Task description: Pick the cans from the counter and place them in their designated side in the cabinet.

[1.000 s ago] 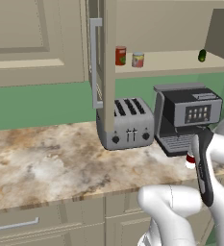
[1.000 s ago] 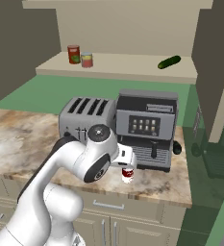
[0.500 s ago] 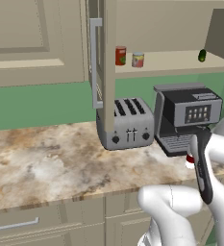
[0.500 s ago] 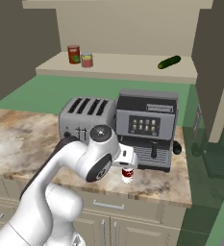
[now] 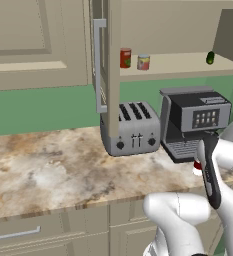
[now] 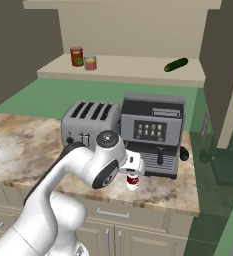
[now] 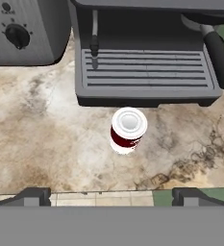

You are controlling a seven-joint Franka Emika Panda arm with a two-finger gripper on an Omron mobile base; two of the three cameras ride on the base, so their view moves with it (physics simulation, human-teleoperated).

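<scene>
**Jaws spread above the red-and-white can by the coffee machine**

In my hand view the jaws (image 7: pixel 111 194) stand spread wide, one dark tip at the lower left of the frame and the other at the lower right, with nothing between them. The red-and-white can (image 7: pixel 127 129) stands upright at the centre of that frame, on the worktop (image 7: pixel 46 139), apart from both tips and just in front of the coffee machine's (image 7: pixel 144 72) drip tray. Its pale lid faces the camera.

In the right base view the same can sits at lower centre, close under the hand and near the worktop's front edge; the arm covers the space beside it, so I cannot make out the fingertips there. In the left base view I see just a sliver of the can at the right of the frame, behind the forearm.

The toaster (image 6: pixel 88 122) stands just left of the coffee machine; in the hand view only its corner and a knob show at upper left, cut off by the edge.

The cabinet (image 5: pixel 108 65) door stands open, its bar handle facing me edge-on. On the shelf (image 6: pixel 133 72) inside are the tall red can (image 6: pixel 76 56), a small gap apart from the yellow-and-red can (image 6: pixel 90 62), at upper left of the right base view. A dark green cucumber (image 6: pixel 175 64) lies well apart from them toward the right.
</scene>
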